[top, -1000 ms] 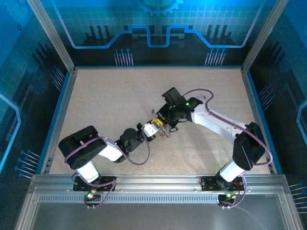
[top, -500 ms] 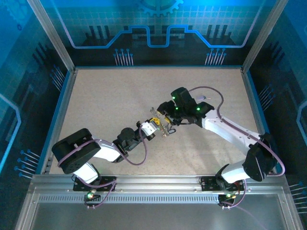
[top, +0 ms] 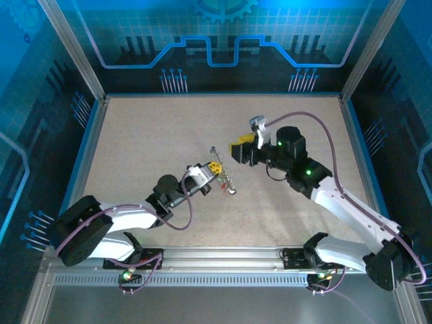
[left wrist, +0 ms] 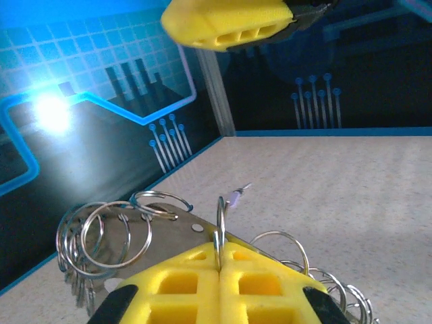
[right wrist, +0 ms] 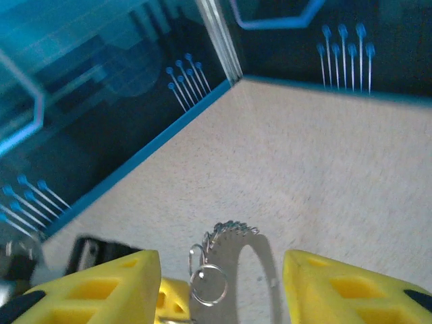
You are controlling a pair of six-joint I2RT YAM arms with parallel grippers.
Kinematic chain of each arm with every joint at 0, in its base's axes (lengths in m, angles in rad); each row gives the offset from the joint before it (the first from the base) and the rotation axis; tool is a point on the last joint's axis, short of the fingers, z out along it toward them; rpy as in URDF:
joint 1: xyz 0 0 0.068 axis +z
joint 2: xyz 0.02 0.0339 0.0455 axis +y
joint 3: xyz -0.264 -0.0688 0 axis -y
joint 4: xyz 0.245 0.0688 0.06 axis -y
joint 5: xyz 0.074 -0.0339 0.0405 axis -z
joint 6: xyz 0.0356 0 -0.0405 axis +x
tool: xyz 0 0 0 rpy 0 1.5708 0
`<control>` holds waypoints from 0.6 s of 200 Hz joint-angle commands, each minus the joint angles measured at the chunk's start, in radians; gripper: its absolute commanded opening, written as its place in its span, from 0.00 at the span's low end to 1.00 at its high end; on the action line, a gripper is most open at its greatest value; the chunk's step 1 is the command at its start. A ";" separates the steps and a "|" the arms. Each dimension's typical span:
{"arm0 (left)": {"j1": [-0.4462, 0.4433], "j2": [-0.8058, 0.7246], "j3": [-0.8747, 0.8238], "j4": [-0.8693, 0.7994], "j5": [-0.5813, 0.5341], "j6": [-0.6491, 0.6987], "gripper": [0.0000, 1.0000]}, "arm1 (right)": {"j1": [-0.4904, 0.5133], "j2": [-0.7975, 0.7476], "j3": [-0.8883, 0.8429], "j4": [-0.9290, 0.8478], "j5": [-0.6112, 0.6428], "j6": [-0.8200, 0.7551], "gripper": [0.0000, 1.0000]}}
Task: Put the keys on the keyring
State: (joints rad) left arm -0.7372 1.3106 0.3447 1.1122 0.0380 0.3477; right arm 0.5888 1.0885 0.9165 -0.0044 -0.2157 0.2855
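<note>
Right claw pulled back from left claw, released, left claw clenched on keyring, small rings beside

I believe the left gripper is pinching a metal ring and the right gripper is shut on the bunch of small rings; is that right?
Not quite. The right gripper is open and holds nothing: the right wrist view shows its yellow fingers spread wide, well apart from the bunch of small rings. The left gripper does pinch a metal ring.
</note>
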 commanded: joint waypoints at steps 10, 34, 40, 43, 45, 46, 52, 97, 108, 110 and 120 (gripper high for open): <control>0.037 -0.104 0.071 -0.209 0.170 -0.045 0.00 | -0.014 -0.065 -0.017 0.063 -0.085 -0.414 0.51; 0.066 -0.173 0.101 -0.332 0.233 -0.057 0.00 | -0.013 -0.096 -0.020 -0.023 -0.196 -0.625 0.50; 0.070 -0.189 0.108 -0.363 0.248 -0.055 0.00 | -0.013 -0.097 -0.012 -0.057 -0.226 -0.663 0.50; 0.073 -0.196 0.111 -0.375 0.256 -0.053 0.00 | -0.013 -0.100 -0.010 -0.075 -0.248 -0.686 0.50; 0.074 -0.199 0.113 -0.385 0.260 -0.050 0.00 | -0.013 -0.102 -0.010 -0.087 -0.263 -0.699 0.50; 0.074 -0.202 0.113 -0.387 0.263 -0.049 0.00 | -0.014 -0.103 -0.010 -0.092 -0.274 -0.708 0.50; 0.079 -0.213 0.117 -0.405 0.275 -0.040 0.00 | -0.012 -0.111 -0.011 -0.123 -0.336 -0.759 0.51; 0.092 -0.283 0.169 -0.560 0.379 -0.013 0.00 | 0.004 -0.097 0.005 -0.280 -0.496 -0.961 0.49; 0.093 -0.289 0.184 -0.590 0.404 -0.002 0.00 | 0.005 -0.091 0.003 -0.277 -0.482 -0.972 0.48; 0.092 -0.290 0.186 -0.595 0.407 0.000 0.00 | 0.006 -0.091 0.001 -0.273 -0.479 -0.971 0.48; 0.092 -0.293 0.194 -0.612 0.417 0.004 0.00 | 0.007 -0.090 -0.008 -0.253 -0.457 -0.978 0.48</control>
State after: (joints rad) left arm -0.6544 1.0485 0.4789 0.5709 0.3607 0.3214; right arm 0.5850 0.9928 0.9024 -0.2207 -0.6430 -0.5930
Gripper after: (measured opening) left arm 0.062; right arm 0.479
